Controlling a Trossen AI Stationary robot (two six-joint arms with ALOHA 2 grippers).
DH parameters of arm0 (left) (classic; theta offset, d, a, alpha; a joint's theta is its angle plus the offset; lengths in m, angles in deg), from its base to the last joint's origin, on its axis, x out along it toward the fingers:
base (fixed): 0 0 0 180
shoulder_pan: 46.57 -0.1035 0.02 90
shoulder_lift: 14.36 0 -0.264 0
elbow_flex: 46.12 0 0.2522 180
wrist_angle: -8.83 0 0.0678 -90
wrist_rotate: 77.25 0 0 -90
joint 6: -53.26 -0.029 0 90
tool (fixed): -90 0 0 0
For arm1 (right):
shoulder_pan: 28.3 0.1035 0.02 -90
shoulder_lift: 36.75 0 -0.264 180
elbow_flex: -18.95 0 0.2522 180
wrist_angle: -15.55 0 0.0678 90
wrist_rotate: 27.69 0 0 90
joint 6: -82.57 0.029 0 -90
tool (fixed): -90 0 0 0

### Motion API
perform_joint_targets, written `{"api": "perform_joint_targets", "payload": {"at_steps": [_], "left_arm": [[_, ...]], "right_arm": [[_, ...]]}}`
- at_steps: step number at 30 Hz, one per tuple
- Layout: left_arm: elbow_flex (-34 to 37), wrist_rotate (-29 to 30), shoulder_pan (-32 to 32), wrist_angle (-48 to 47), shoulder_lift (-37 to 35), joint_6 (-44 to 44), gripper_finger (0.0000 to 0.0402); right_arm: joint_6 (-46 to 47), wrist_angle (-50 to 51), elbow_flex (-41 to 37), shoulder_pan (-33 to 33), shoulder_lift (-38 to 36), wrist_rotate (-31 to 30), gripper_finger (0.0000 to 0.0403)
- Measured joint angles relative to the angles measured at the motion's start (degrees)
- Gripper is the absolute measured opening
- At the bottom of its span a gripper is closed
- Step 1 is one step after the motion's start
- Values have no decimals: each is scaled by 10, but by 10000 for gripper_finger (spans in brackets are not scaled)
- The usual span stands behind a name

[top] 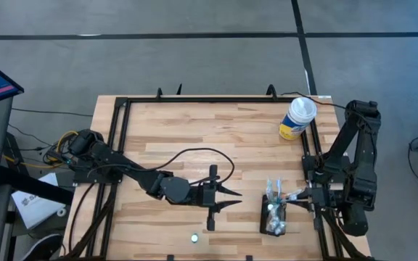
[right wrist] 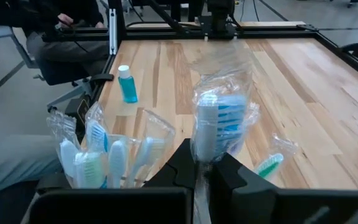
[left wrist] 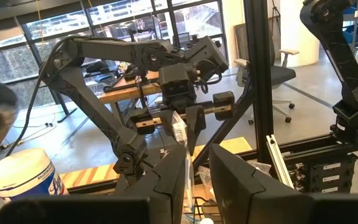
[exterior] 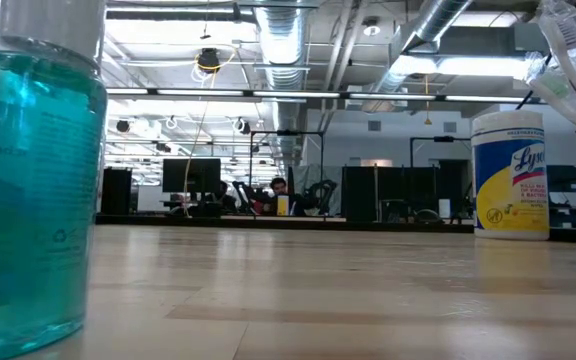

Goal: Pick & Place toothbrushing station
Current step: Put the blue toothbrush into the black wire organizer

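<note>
The black box-shaped holder [top: 264, 217] stands on the table near its front right and has several wrapped toothbrushes [right wrist: 98, 155] standing in it. My right gripper [top: 305, 194] is just above and to the right of the holder, shut on one plastic-wrapped toothbrush [right wrist: 219, 115]. That toothbrush also shows in the left wrist view [left wrist: 179, 132]. My left gripper [top: 234, 199] is open and empty near the table's middle front, left of the holder, with its fingers pointing at it. My right gripper pinches the wrapped toothbrush between its two fingers near its head, with the handle hanging down below them. The bristle head [right wrist: 211, 124] sticks out beyond the fingertips toward the table's left. The toothbrush's handle reaches down into the holder.
A small teal mouthwash bottle [top: 194, 236] stands near the front edge, and is seen close up in the low view [exterior: 28, 180]. A white-lidded yellow-and-blue canister [top: 297, 118] stands at the far right. A black frame rail [top: 119, 138] borders the table. A person sits in the room beyond [exterior: 278, 190].
</note>
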Motion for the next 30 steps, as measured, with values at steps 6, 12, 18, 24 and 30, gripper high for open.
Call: {"api": "perform_joint_targets", "payload": {"at_steps": [6,12,18,24,30], "left_arm": [[0,0,0,0,0,0,66],[0,0,0,0,0,0,66],[0,0,0,0,0,0,66],[0,0,0,0,0,0,66],[0,0,0,0,0,0,66]], "right_arm": [[2,0,0,-1,18,-1,4],[16,0,0,-1,31,-4,6],[37,5,0,-1,49,-4,4],[77,22,0,-1,69,-4,5],[132,53,0,-1,89,-4,5]]}}
